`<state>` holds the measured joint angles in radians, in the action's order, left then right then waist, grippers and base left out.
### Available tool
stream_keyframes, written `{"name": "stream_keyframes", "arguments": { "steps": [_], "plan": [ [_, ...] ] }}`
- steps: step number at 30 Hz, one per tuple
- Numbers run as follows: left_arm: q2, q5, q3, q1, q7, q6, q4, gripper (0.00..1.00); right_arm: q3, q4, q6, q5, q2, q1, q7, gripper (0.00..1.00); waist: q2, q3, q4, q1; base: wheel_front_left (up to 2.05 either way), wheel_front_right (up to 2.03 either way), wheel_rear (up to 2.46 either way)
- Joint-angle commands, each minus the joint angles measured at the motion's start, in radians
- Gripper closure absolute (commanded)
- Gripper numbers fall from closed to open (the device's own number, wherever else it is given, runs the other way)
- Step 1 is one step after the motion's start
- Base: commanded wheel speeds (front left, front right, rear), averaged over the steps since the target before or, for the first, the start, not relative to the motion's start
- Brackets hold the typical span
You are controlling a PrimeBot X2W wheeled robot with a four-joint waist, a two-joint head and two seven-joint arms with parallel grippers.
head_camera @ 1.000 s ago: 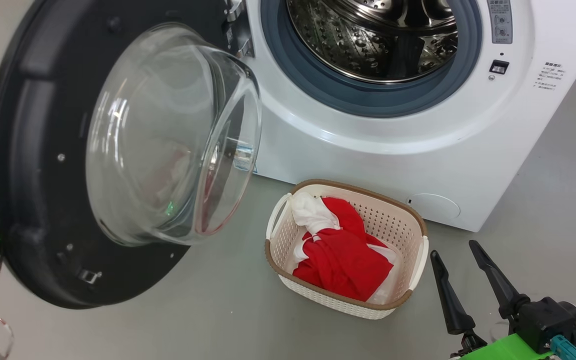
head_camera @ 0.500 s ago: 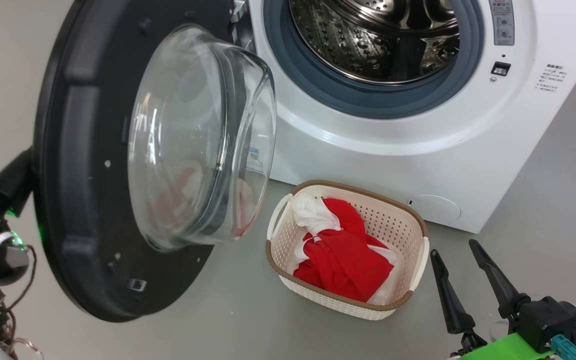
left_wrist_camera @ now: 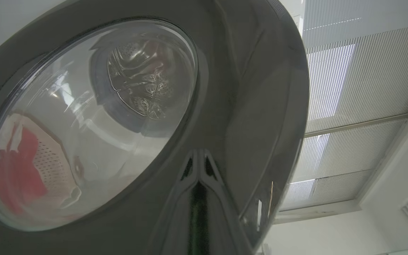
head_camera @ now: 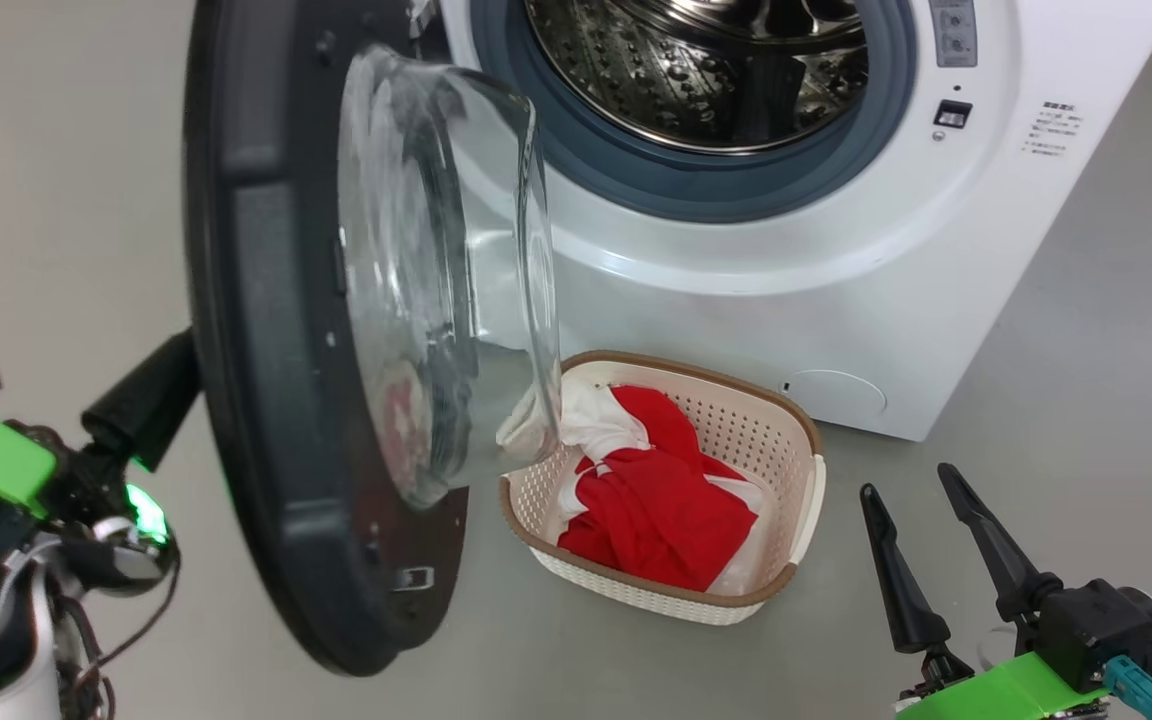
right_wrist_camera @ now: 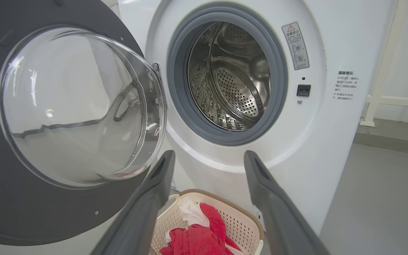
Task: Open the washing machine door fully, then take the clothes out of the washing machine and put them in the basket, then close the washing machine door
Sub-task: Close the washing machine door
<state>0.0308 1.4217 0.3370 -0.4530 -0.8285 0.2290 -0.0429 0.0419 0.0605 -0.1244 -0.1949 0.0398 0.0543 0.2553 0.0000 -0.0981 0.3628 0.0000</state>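
Both fingers of my left gripper [left_wrist_camera: 197,187] are pinched together, tips on the outer face of the washing machine door [head_camera: 256,300], and the opening of the washing machine [head_camera: 736,300] lies to the right beyond it, so I reckon the push goes that way. My right gripper [head_camera: 906,482] idles spread and empty near the basket [head_camera: 696,372] holding the clothes [head_camera: 656,500]. Versus a second ago the door's swung from wide open to about halfway.
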Motion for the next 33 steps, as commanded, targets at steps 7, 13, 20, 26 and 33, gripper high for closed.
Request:
{"name": "stream_keyframes", "arguments": {
  "steps": [7, 13, 20, 26, 33],
  "plan": [
    [0.02, 0.151, -0.082, 0.049, 0.058, 0.022, 0.119, 1.0, 0.016, -0.026, -0.006, -0.016, 0.01, -0.046, 0.006, 0.0, 0.0, -0.024, -0.056, 0.0, 0.0, 0.0, 0.0],
    [0.02, 0.185, -0.151, 0.076, 0.095, 0.013, 0.159, 1.0, 0.014, -0.025, -0.006, -0.019, 0.01, -0.048, 0.006, 0.0, 0.0, -0.029, -0.087, 0.0, 0.0, 0.0, 0.0],
    [0.02, 0.212, -0.214, 0.079, 0.133, -0.006, 0.171, 1.0, 0.017, -0.027, -0.006, -0.025, 0.01, -0.055, 0.006, 0.0, 0.0, -0.04, -0.132, 0.0, 0.0, 0.0, 0.0],
    [0.02, 0.22, -0.246, 0.071, 0.157, -0.025, 0.165, 1.0, 0.013, -0.028, -0.006, -0.026, 0.01, -0.056, 0.006, 0.0, 0.0, -0.052, -0.166, 0.0, 0.0, 0.0, 0.0],
    [0.019, 0.224, -0.285, 0.029, 0.199, -0.065, 0.134, 1.0, 0.018, -0.033, -0.006, -0.027, 0.01, -0.066, 0.006, 0.0, 0.0, -0.083, -0.224, 0.0, 0.0, 0.0, 0.0]
  ]
}}
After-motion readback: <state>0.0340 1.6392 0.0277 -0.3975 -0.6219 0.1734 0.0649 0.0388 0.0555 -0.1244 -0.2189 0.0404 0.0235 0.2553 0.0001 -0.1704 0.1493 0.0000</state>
